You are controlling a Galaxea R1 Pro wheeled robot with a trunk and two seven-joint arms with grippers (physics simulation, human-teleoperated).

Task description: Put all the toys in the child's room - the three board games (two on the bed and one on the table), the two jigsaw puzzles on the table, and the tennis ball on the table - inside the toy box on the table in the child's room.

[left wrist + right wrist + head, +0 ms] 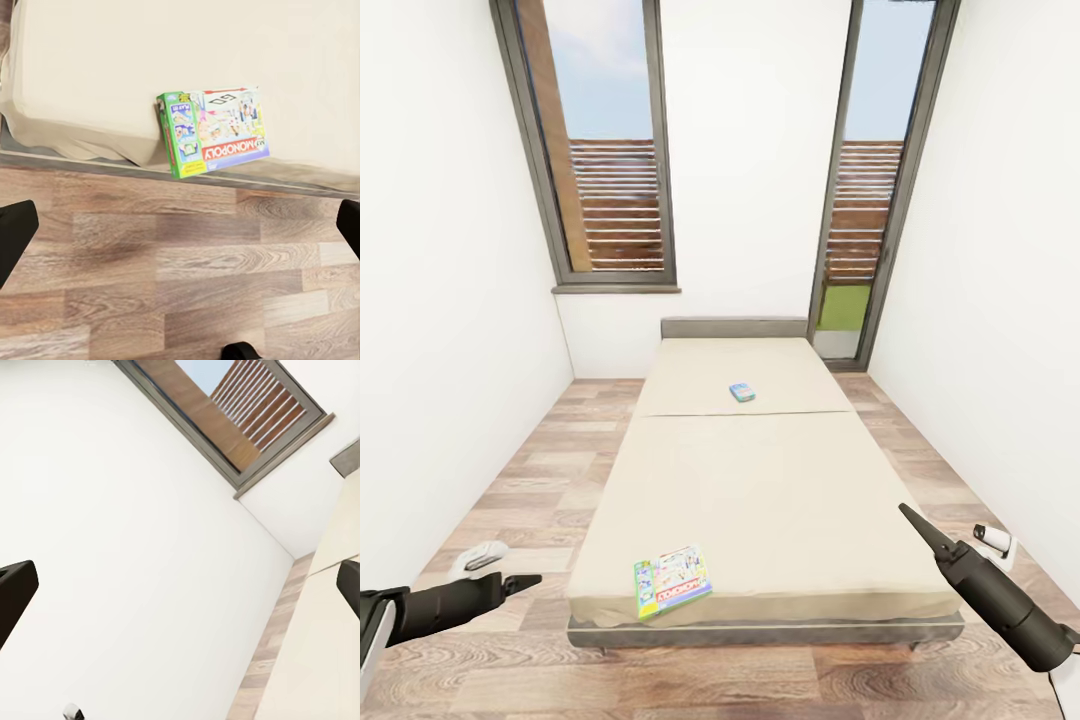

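The robot stands at the foot of the bed (760, 480), looking down its length. Two board games lie on the beige mattress. The near game (672, 581) is a bright box with green edges, flat on the corner of the bed closest to the robot, a bit to the left of the middle. From the left wrist camera, this same game (214, 133) sits right at the mattress edge, with wood floor below it. The far game (742, 392) is a small blue box lying flat well up the bed, close to the line across the mattress.

The left tool (525, 581) hangs low over the floor, just beside the bed's left corner and pointing at it. Its fingers are spread wide apart and hold nothing. The right tool (915, 525) is lifted over the bed's right edge and points toward the wall and window. Its fingers are spread wide too, and it holds nothing.

The step now looks like picking up the first game from the bed. The near game seems the easy one. The left arm would have to go up and over onto the mattress, come down on the box, and squeeze its sides. The box is flat and low, so the grip may slip.
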